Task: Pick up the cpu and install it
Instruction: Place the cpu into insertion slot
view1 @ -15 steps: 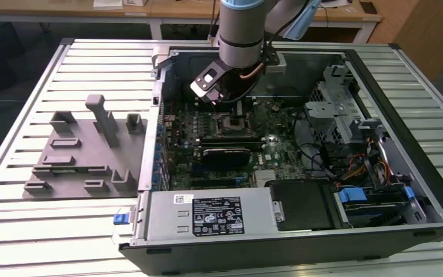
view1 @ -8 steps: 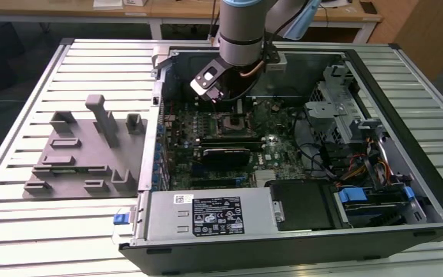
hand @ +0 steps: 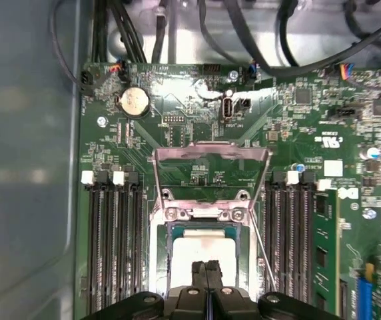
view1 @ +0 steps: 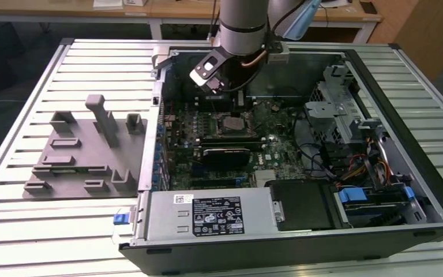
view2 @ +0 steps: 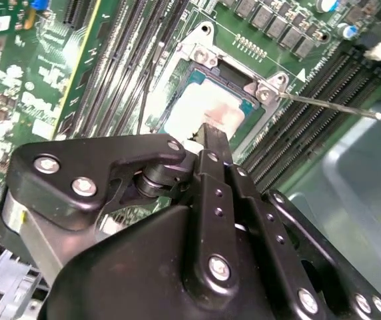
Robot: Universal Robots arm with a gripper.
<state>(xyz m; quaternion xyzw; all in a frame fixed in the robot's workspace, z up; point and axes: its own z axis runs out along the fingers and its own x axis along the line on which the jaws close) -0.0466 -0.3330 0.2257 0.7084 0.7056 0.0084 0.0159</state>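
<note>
Risk of skewing cpu (view2: 194, 110) in socket (view2: 200, 52), bending pins, through off-centre push from tightly closed gripper (hand: 207, 268) close over it.

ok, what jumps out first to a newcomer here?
The robot arm reaching down into the open computer case on the slatted table. In the second wrist view, its gripper, fingers closed, sits right at the silvery chip lying in its socket. A grey plastic fixture stands at the exterior view's left of the case.
</note>
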